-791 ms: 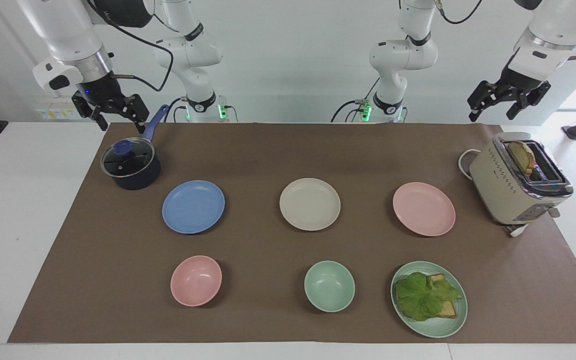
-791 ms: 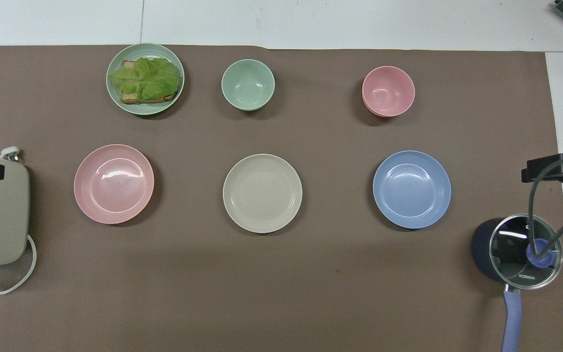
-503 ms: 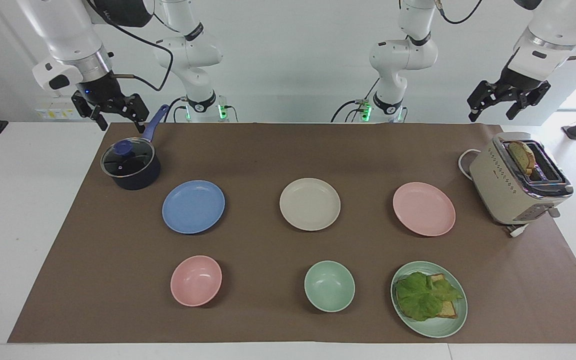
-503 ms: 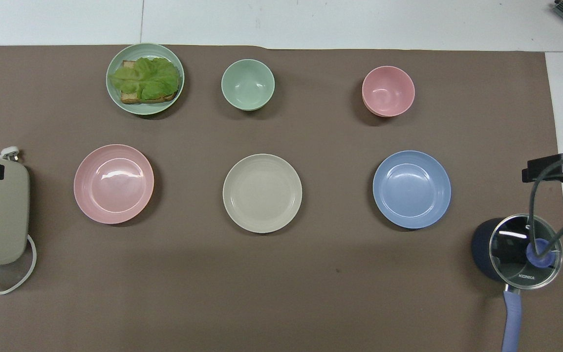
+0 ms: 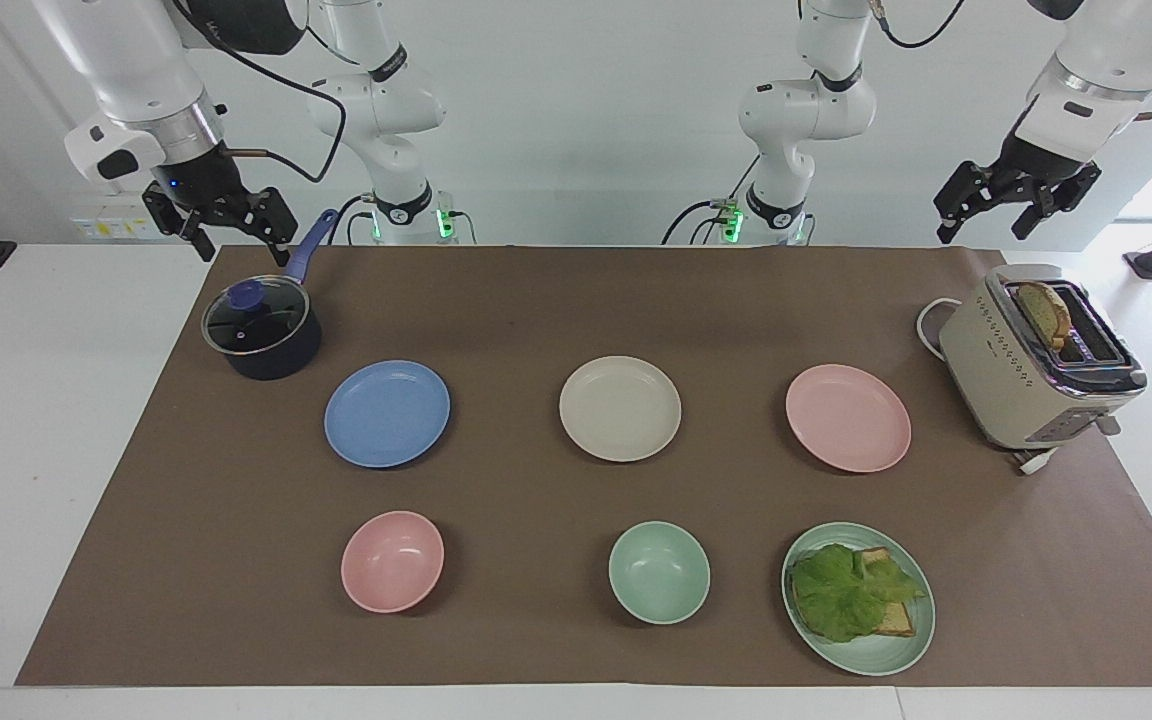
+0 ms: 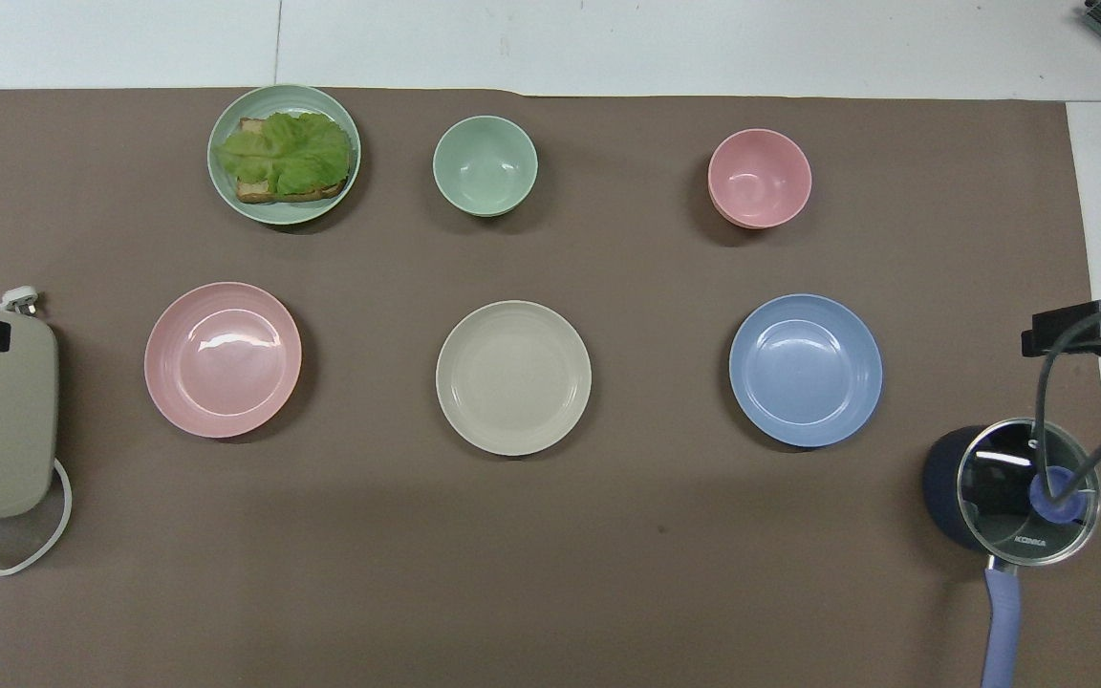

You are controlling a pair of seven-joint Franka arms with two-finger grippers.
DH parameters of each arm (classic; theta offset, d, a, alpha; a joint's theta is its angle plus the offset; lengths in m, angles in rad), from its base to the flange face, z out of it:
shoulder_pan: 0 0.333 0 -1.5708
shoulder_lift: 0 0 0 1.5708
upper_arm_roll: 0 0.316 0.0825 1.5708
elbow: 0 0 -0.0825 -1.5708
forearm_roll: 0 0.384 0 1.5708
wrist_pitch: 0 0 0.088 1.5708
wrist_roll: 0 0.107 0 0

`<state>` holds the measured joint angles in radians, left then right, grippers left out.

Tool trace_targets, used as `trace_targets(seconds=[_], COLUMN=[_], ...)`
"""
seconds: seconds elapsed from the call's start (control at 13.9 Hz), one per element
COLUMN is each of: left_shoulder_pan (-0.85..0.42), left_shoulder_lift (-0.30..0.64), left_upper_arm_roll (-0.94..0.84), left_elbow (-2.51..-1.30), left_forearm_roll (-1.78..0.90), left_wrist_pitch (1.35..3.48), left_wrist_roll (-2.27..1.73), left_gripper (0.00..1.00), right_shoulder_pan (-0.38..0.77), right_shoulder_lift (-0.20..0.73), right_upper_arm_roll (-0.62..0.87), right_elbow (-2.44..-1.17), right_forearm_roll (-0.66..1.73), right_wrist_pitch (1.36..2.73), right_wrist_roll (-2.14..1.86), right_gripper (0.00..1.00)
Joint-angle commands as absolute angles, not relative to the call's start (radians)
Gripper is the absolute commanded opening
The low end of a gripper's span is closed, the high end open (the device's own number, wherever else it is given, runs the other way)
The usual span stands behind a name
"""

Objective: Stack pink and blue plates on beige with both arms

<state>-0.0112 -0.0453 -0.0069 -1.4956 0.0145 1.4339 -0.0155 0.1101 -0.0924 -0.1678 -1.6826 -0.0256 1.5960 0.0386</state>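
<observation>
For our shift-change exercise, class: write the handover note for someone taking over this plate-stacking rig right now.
Left pincer: open, empty, raised above the toaster. Right pincer: open, empty, raised by the saucepan.
Beige plate mid-mat; pink plate beside it toward the left arm's end, blue plate toward the right arm's end.
Done: nothing stacked.
Left: put pink and blue plates on beige.

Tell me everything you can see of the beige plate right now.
The beige plate is round, shallow and matte cream, with a low raised rim and faint rings inside. It is empty and lies flat on the brown mat, mid-table, between the blue plate and the pink plate, apart from both. Nothing touches it but the mat.
</observation>
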Motion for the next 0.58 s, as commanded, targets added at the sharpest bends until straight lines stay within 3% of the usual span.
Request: trace_targets(seconds=[0.0,0.5], left_shoulder_pan=[-0.015,-0.003], left_shoulder_lift=[-0.074,-0.092], left_upper_arm_roll=[-0.002,0.005], left_elbow=[-1.528,-1.751], left_forearm_roll=[0.005,0.005], left_wrist_pitch=[1.424,1.613], left_wrist_roll=[-0.011,-0.005], left_gripper=[1.0,1.0], right_shoulder_pan=[0.1,0.1], right_shoulder_lift=[-0.103,-0.1], right_upper_arm_roll=[-0.164,-0.164], right_elbow=[-1.695,-1.686], right_forearm_roll=[-0.038,-0.023], right_wrist_pitch=[1.601,1.597], right_wrist_roll=[0.008,-0.002], right_gripper=[1.0,1.0])
